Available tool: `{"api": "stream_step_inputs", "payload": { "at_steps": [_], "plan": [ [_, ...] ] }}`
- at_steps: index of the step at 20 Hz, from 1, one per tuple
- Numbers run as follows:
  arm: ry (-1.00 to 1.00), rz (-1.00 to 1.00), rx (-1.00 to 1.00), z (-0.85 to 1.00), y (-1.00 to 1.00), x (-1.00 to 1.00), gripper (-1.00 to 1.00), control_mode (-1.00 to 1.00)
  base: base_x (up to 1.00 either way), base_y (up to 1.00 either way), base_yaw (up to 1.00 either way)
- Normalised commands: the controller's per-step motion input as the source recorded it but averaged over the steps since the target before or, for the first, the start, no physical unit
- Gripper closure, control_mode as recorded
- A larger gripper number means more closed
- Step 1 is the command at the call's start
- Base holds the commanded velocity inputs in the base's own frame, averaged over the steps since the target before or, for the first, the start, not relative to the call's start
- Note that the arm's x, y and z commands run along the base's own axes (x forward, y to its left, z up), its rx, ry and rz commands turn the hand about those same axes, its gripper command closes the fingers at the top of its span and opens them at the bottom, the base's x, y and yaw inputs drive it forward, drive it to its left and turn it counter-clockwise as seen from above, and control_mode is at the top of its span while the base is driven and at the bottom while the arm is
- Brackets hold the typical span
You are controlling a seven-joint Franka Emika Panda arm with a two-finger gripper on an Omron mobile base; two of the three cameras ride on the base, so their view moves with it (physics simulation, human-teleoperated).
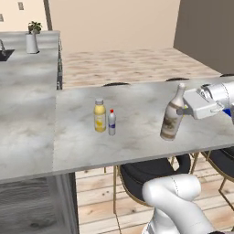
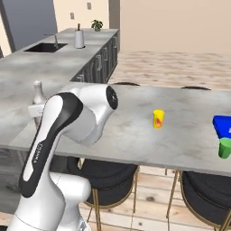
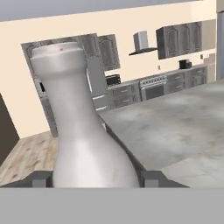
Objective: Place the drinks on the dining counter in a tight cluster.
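The brown-and-white bottle (image 1: 172,119) leans a little over the right part of the dining counter (image 1: 137,98), its base close to the top. My gripper (image 1: 182,110) is shut on its upper body from the right. In the hand view the pale bottle (image 3: 83,131) stands between the two finger tips of the gripper (image 3: 97,179). In the right base view its neck (image 2: 38,92) rises behind my arm. The yellow bottle (image 1: 100,115) and the slim silver-grey bottle with red cap (image 1: 111,122) stand upright side by side, well to the left of the held one.
On the counter's right part are a yellow cup (image 2: 158,119), a blue object (image 2: 223,126) and a green cup (image 2: 224,148). Dark stools (image 1: 151,176) stand under the near edge. The far worktop carries a potted plant (image 1: 33,27) and a sink (image 2: 45,47).
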Motion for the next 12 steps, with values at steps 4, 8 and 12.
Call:
{"api": "stream_step_inputs", "payload": {
  "at_steps": [4,8,12],
  "plan": [
    [0.0,0.0,0.0,0.0,0.0,0.0,1.0,1.0,0.94,0.0,-0.24],
    [0.0,0.0,0.0,0.0,0.0,0.0,1.0,1.0,0.75,-0.09,-0.14],
    [0.0,0.0,0.0,0.0,0.0,0.0,1.0,1.0,0.14,-0.07,-0.01]
  ]
}}
